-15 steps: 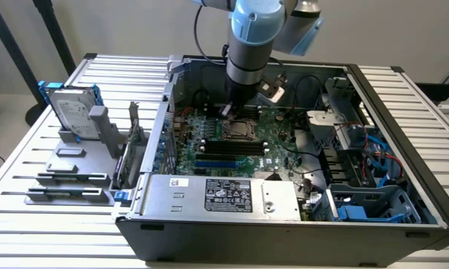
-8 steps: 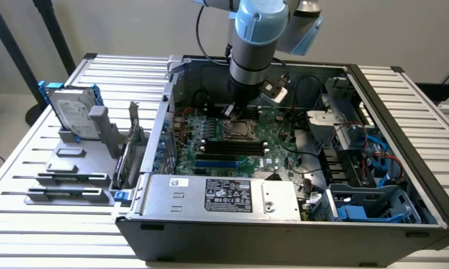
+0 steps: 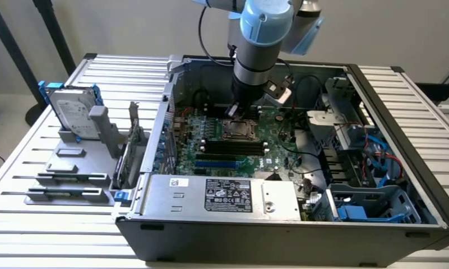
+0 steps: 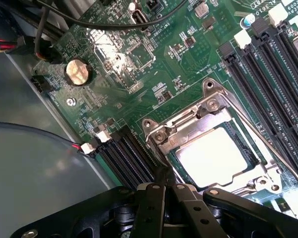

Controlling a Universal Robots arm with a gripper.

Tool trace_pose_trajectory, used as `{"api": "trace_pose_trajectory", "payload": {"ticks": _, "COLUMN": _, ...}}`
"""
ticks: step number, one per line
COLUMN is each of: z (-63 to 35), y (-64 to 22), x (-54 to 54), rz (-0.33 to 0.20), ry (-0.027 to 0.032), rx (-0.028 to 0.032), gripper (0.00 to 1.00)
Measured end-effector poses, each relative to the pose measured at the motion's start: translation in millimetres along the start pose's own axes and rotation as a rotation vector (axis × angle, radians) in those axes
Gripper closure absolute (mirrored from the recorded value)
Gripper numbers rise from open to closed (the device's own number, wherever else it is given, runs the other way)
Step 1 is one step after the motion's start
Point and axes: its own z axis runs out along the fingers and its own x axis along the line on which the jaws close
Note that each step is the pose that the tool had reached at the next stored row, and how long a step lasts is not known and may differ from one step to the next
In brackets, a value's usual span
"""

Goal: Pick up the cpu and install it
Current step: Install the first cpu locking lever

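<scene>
The cpu point(image 4: 214, 152) is seen seated in the motherboard socket point(image 4: 208, 111), at 2 o'clock of the empty, fully closed claw point(image 4: 161, 191), apparently lowered beside the socket frame.

The robot arm point(image 3: 260, 42) is a thick round tube; its top part is light blue and shiny, with a pale grey cap beside it; lower down it turns silver grey, then black near the end; a thin black cable point(image 3: 203, 39) hangs in a loop next to it; a small white tag sticks out by the black part; the gripper point(image 4: 164, 191) is black, with flat metal links and round silver screws.
</scene>
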Motion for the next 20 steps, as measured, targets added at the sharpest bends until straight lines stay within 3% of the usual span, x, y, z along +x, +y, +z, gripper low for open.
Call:
{"api": "trace_pose_trajectory", "payload": {"ticks": 12, "z": 0.1, "y": 6.7, "x": 5.0, "rz": 0.02, "ry": 0.0028, "rx": -0.003, "gripper": 0.89}}
{"api": "trace_pose_trajectory", "payload": {"ticks": 20, "z": -17.4, "y": 4.4, "x": 6.5, "rz": 0.033, "ry": 0.0053, "rx": -0.0036, "gripper": 0.89}}
